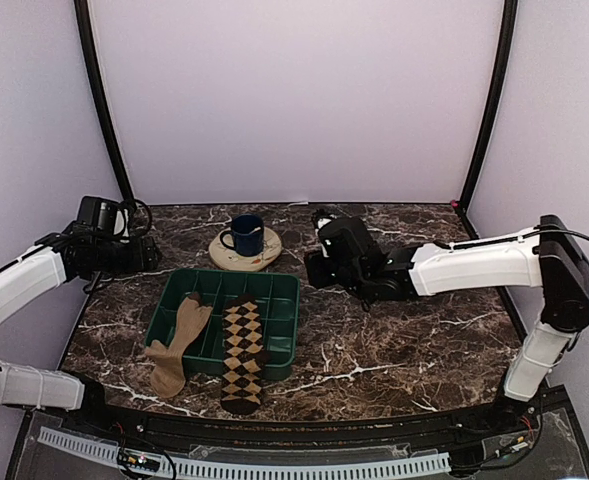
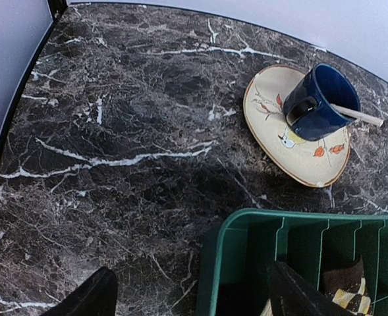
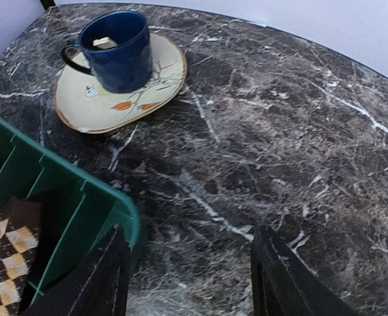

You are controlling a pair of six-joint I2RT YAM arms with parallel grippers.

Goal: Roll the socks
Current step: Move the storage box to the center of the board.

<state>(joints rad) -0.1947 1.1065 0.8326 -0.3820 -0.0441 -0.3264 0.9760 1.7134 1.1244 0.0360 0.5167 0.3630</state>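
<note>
Two socks lie flat and unrolled across a green divided tray [image 1: 282, 292], their toes hanging over its near edge. The tan-beige sock [image 1: 177, 345] is on the left, the dark brown argyle sock [image 1: 242, 350] beside it on the right. My left gripper [image 1: 154, 255] hovers open beyond the tray's far-left corner, holding nothing. In the left wrist view that gripper [image 2: 194, 293] frames the tray corner [image 2: 246, 224], with a bit of argyle sock [image 2: 348, 289] showing. My right gripper [image 1: 312, 268] is open at the tray's far-right corner. The right wrist view shows this gripper [image 3: 190, 263] empty over bare marble.
A dark blue cup [image 1: 244, 235] stands on a cream painted plate [image 1: 264, 255] behind the tray. The same cup [image 3: 118, 49] and plate [image 3: 95, 105] appear in the right wrist view. Black frame posts and pale walls enclose the dark marble table [image 1: 394, 340].
</note>
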